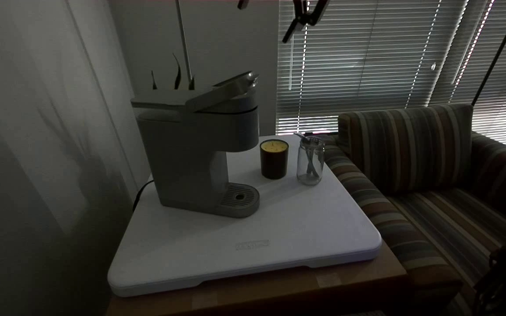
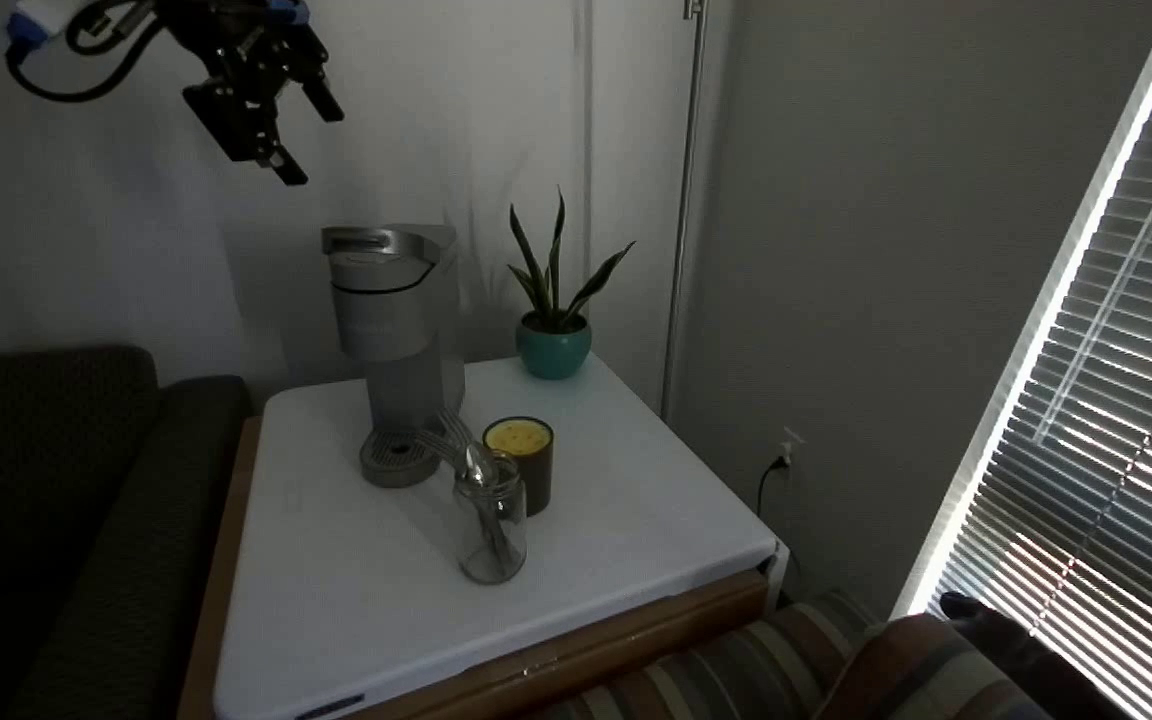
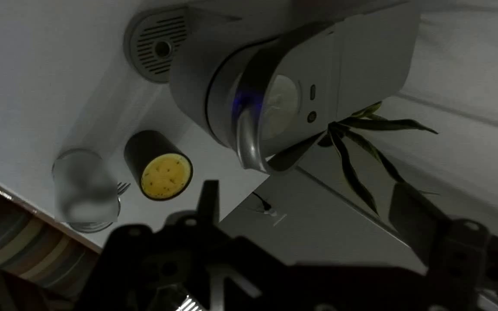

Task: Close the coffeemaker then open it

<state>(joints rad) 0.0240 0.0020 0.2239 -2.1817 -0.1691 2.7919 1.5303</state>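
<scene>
The boxy grey coffeemaker (image 1: 191, 153) stands upright on a white tabletop (image 1: 244, 254). Its lid handle (image 1: 222, 94) slants upward toward the front, and a thin dark seam runs around the brew head below it. I cannot tell whether the lid is fully down. The silver handle (image 3: 249, 134) curves across the wrist view, with two small buttons behind it. High above the machine, not touching it, hangs my gripper (image 2: 311, 143). Its fingers are spread wide with nothing between them. In an exterior view only the tips of my gripper (image 1: 265, 19) show at the top edge.
A dark candle cup (image 1: 274, 164) with yellow wax and a glass jar (image 2: 491, 545) of cutlery stand near the machine. A potted plant (image 2: 553, 345) is beside it at the back, close to the wall. A striped armchair (image 1: 406, 153) adjoins the table.
</scene>
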